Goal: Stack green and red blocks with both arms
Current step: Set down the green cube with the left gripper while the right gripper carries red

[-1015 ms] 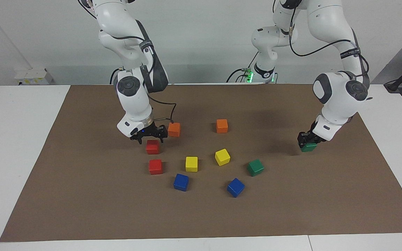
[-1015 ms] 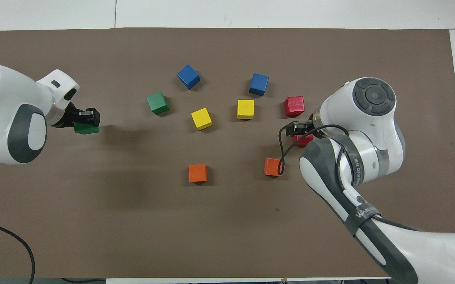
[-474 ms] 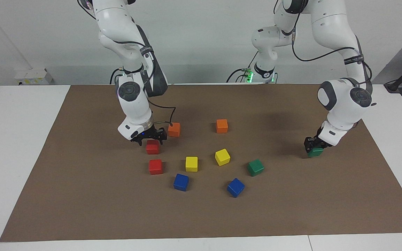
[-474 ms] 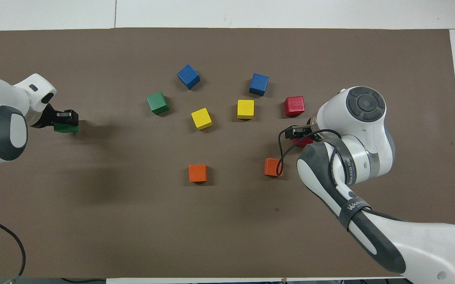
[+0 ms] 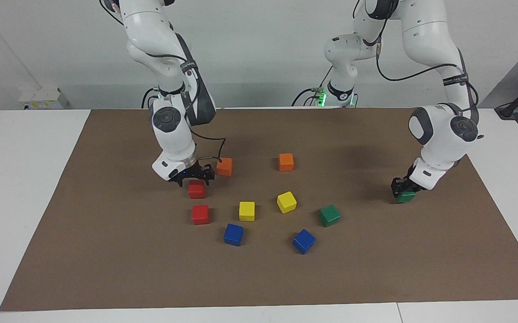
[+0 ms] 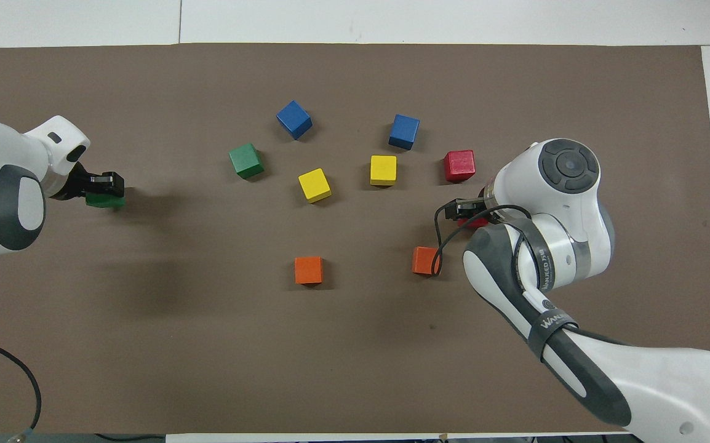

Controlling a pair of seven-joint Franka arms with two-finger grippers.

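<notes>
Both grippers low at their blocks, no stack yet.
Left gripper point(image 5: 403, 190) has carried its pinched green block point(image 5: 405, 196) outward and down to the mat point(image 5: 106, 251). Right gripper point(image 5: 194, 174), fingers spread, has lowered onto a red block point(image 5: 196, 189); second red block point(image 5: 200, 214) and second green block point(image 5: 329, 215) lie untouched.

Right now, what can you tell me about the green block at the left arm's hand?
The green block is a small dark green matte cube, low at the brown mat near the left arm's end of the table, well apart from the other cubes. The left hand sits over it with fingers at its sides, hiding its upper part. Whether it rests on the mat cannot be told.
</notes>
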